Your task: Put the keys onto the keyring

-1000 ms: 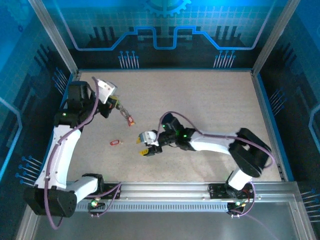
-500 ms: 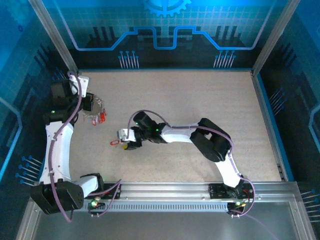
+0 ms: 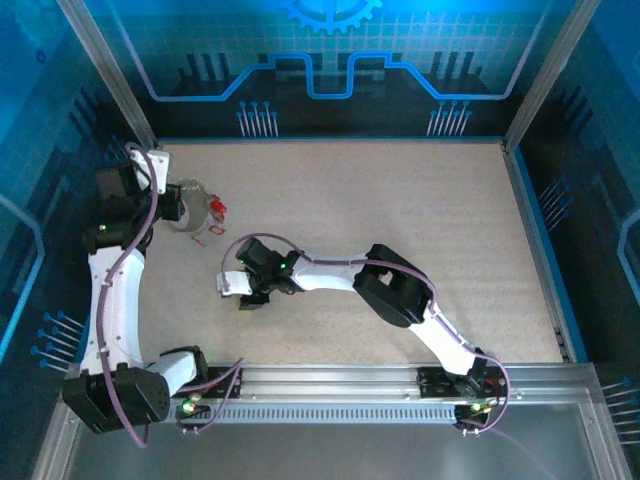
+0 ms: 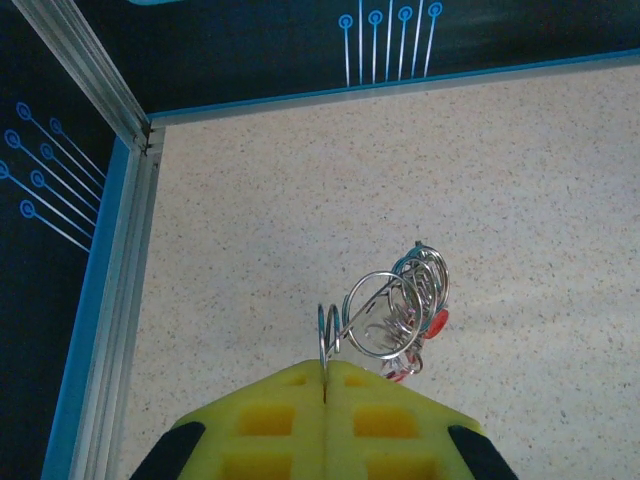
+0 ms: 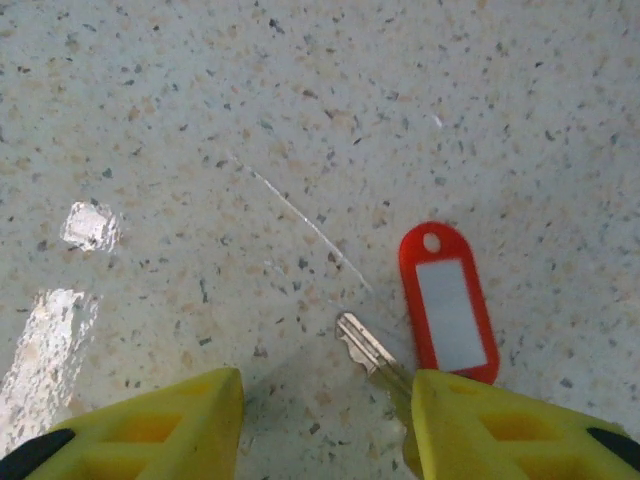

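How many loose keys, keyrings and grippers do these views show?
Loose key: 1
Keyring: 1
Grippers: 2 (left gripper, right gripper)
Total: 4

Speckled beige tabletop (image 5: 300, 100) smooth, matt, with some glare patches; small silver metal key (image 5: 362, 347) polished; its oblong red plastic tag (image 5: 452, 246) glossy, white label (image 5: 450, 315) matt; silver metal keyring chain and rings (image 4: 420, 285) shiny.

speckled beige table (image 5: 200, 120), red-tagged key (image 5: 447, 310) lying on it
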You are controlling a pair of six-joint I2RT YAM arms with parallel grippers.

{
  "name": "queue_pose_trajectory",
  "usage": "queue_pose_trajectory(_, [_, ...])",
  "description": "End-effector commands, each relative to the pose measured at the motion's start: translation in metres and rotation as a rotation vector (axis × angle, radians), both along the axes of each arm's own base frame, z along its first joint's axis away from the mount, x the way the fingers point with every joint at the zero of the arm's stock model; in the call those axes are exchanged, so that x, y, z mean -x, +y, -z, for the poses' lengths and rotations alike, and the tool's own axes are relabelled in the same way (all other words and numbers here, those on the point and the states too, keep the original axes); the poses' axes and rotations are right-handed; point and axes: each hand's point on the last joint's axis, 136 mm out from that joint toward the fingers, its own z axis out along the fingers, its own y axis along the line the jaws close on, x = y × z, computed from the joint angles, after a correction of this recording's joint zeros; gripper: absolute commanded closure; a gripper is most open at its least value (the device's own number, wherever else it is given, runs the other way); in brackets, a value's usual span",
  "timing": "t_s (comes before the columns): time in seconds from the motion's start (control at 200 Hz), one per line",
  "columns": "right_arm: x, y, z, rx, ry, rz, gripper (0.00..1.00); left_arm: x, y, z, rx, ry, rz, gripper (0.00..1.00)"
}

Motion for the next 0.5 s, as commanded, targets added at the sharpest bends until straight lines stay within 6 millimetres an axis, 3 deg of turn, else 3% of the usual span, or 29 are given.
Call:
queue_pose_trajectory(0.0, [-0.012, -0.006, -0.004, 0.005, 0.056, 0.073, 0.51, 0.001, 0.000, -0.031, 0.010, -0.124, -0.014, 1.00])
queue_pose_trajectory(0.245, [-0.006, -0.006, -0.009, -0.032, 0.129, 0.073, 0.51, 0.006, -0.006, -0.028, 0.019, -0.135, 0.014, 1.00])
queue_pose_trajectory(0.495, [-0.022, -0.008, -0.007, -0.011, 0.134, 0.125, 0.52, 0.005, -0.008, -0.028, 0.019, -0.144, 0.026, 1.00])
